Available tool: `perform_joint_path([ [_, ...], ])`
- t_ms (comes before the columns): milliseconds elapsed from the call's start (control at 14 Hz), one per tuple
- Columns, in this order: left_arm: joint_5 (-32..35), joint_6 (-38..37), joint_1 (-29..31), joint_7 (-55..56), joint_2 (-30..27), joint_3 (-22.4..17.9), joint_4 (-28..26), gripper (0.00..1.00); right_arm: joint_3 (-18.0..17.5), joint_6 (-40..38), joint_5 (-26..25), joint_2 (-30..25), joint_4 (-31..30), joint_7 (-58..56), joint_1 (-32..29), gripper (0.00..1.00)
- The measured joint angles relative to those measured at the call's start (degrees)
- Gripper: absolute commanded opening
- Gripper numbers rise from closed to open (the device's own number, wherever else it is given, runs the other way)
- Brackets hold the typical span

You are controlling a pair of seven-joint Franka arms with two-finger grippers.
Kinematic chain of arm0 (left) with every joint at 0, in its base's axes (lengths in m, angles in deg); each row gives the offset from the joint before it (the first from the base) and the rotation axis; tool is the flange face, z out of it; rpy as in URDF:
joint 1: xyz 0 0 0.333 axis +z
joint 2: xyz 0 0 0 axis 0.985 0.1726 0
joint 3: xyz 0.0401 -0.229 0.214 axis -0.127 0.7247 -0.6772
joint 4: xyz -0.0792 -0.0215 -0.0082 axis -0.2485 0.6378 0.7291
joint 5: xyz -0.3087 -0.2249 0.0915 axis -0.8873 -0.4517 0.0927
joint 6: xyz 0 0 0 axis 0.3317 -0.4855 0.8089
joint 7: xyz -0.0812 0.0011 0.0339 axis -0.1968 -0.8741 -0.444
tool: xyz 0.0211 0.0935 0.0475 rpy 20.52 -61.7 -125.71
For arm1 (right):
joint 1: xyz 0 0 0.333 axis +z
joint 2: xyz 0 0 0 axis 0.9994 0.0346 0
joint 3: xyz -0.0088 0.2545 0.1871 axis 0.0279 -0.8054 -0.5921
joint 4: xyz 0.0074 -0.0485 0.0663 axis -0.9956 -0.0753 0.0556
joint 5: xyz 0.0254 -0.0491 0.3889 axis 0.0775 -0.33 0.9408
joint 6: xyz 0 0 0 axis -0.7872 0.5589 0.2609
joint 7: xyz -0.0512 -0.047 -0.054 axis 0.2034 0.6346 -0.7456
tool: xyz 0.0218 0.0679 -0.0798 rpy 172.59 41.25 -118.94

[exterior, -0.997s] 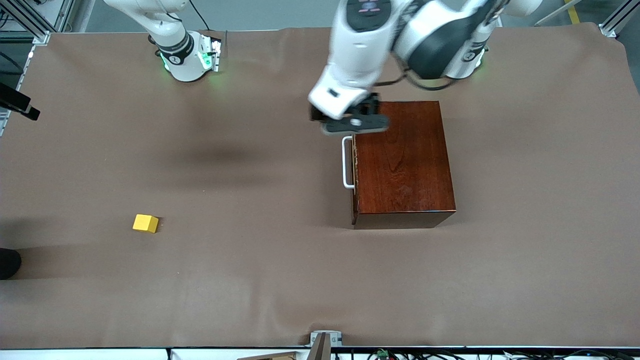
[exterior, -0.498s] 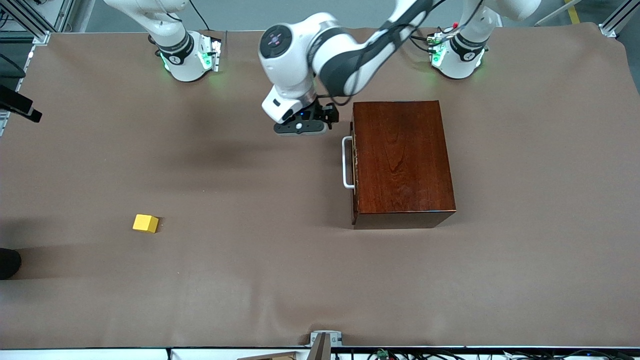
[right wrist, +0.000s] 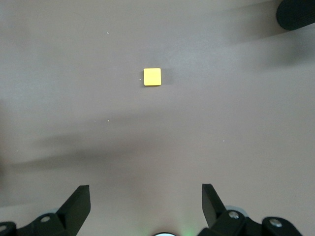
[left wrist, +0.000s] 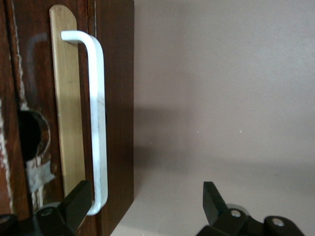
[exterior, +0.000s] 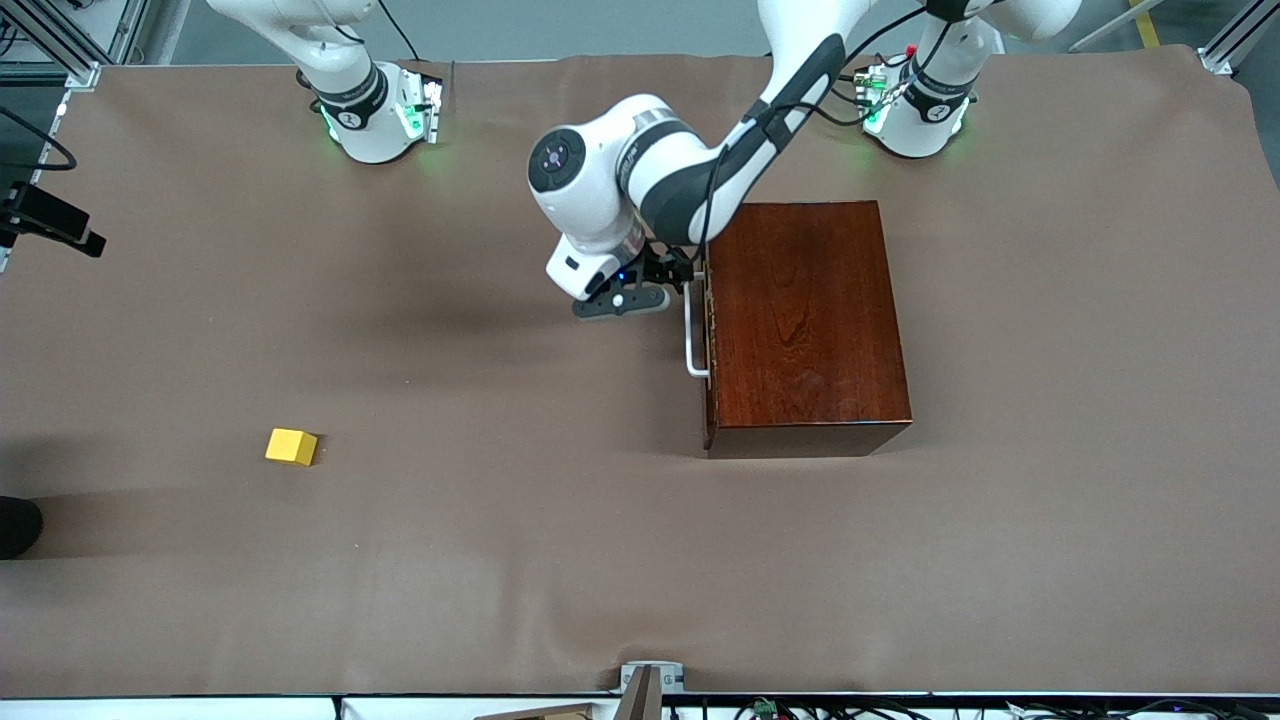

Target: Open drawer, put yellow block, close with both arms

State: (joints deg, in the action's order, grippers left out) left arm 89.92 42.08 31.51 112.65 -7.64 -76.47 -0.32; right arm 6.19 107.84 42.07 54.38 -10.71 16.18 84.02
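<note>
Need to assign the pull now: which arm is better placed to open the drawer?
Left. Its open tool is already at the drawer's white handle, one finger beside the bar. The right tool hangs high over the yellow block.

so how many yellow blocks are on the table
1. The yellow block lies on the table toward the right arm's end, nearer the front camera than the wooden box. The closed box could hide more.

My table (exterior: 560, 560), under a brown cover from end to end, carries two things, well apart. The box (exterior: 805, 320), glossy dark reddish-brown wood, sits toward my left arm's end, its drawer shut, white handle (exterior: 692, 335) facing my right arm's end. The block (exterior: 291, 446), a small yellow cube, lies toward my right arm's end, nearer the front camera.
</note>
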Motion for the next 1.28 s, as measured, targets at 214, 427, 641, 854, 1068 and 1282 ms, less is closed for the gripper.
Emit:
perform_joint_path([
  [214, 2.11, 0.03, -0.06, -0.03, 1.07, -0.02, 0.02, 1.0, 0.09, 0.93, 0.02, 0.13, 0.0, 0.01, -0.01, 1.0],
  [427, 3.6, 0.05, -0.24, -0.44, 2.09, -0.01, 0.02, 1.0, -0.01, 1.86, 0.0, 1.61, -0.05, 0.0, 0.46, 1.0],
  [641, 4.41, 0.05, -0.27, -0.86, 2.71, -0.01, 0.01, 1.0, 0.1, 2.23, -0.05, 5.0, -0.13, 0.06, 0.82, 1.0],
  [854, 4.74, 0.06, -0.24, -2.58, 2.83, -0.02, 0.02, 1.0, 0.29, 2.59, -0.02, 9.45, -0.41, 0.04, 0.84, 1.0],
  [1068, 4.85, 0.66, -0.22, -2.63, 3.15, -0.05, 0.01, 1.0, 0.1, 3.46, 0.5, 15.64, -0.84, -0.01, 1.15, 1.0],
  [1282, 5.01, 3.22, -0.14, -2.62, 3.41, -1.17, 0.01, 1.0, -0.04, 6.04, 1.05, 21.05, -0.86, -0.01, 1.48, 1.0],
])
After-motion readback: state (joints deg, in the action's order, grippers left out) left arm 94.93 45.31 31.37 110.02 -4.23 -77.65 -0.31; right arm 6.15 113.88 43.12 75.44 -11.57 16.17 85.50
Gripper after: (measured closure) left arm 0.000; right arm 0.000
